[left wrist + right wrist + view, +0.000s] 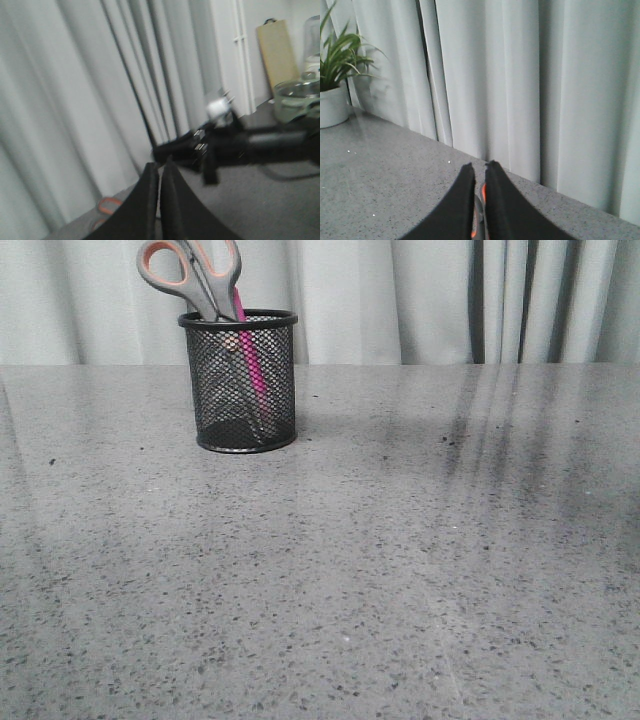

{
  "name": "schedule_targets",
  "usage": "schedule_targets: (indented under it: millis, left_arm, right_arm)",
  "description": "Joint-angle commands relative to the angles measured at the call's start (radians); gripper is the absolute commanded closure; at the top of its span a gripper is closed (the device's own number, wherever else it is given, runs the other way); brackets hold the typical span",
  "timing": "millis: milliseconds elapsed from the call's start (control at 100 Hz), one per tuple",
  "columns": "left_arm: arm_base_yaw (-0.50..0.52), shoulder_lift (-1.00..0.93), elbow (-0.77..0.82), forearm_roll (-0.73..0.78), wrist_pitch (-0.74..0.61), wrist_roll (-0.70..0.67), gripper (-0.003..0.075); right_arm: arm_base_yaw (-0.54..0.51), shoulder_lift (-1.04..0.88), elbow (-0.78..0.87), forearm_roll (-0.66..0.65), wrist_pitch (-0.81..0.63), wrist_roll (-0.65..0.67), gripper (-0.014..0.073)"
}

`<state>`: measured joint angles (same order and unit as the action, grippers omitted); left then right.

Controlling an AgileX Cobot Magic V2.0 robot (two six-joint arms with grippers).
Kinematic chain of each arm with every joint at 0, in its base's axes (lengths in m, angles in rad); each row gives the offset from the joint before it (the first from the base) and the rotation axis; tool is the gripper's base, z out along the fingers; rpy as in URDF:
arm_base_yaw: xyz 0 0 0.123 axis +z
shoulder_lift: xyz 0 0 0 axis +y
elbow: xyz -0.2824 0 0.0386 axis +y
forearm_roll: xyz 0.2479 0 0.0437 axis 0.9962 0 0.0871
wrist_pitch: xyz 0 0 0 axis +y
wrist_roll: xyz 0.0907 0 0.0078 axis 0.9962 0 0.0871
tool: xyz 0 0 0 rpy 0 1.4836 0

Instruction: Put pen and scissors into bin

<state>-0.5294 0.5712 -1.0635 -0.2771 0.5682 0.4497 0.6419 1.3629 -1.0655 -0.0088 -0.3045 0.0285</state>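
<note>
Black mesh bin (240, 385): sitting upright on the desk (400, 570), toward the far edge and left of the middle, right in front of the pale curtain (400, 300).
Scissors (195, 275): already in the bin, blades down, grey handles with the orange lining sticking up above the rim and leaning a bit left.
Pen (252, 365): pink one, also inside the bin, standing tilted next to the scissors; you can see it through the mesh and just poking over the rim.
Left claw (160, 172): fingers pretty much pressed together, only a thin slit between them, nothing in there. It's up off the desk, pointing at the curtain. Picture is blurry. A bit of orange loop shows low beside it, can't say for sure what it is.
Right claw (479, 172): also nearly closed, narrow gap, holding nothing, off the desk.
Plant (337, 65): green leaves in a white pot, on the desk by the curtain, in the right wrist view.
</note>
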Motion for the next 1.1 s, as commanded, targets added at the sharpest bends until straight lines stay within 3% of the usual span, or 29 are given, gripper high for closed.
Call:
schedule_targets:
  millis: [0, 60, 210, 280, 470, 640, 1090]
  left_arm:
    - [-0.006, -0.058, 0.057, 0.141, -0.056, -0.191, 0.0739]
    - [-0.006, -0.119, 0.130, 0.165, -0.056, -0.250, 0.0739]
    - [-0.006, -0.252, 0.293, 0.146, -0.054, -0.266, 0.0739]
    - [-0.006, -0.296, 0.360, 0.146, -0.056, -0.277, 0.0739]
    - [-0.006, -0.350, 0.486, 0.144, -0.056, -0.277, 0.0739]
    - [-0.006, -0.350, 0.509, 0.024, -0.050, -0.277, 0.0739]
    - [-0.006, -0.350, 0.509, 0.028, -0.056, -0.277, 0.0739]
  right_arm:
    - [0.002, -0.182, 0.053, -0.008, 0.024, 0.000, 0.0663]
    - [0.002, -0.306, 0.125, -0.015, 0.147, 0.000, 0.0664]
    - [0.002, -0.559, 0.266, -0.056, 0.687, -0.002, 0.0663]
    - [0.002, -0.680, 0.342, -0.092, 0.788, -0.002, 0.0664]
    - [0.002, -1.039, 0.507, -0.138, 0.785, -0.002, 0.0664]
    - [0.002, -1.275, 0.594, -0.172, 0.787, -0.002, 0.0663]
    - [0.002, -1.337, 0.616, -0.170, 0.783, -0.002, 0.0664]
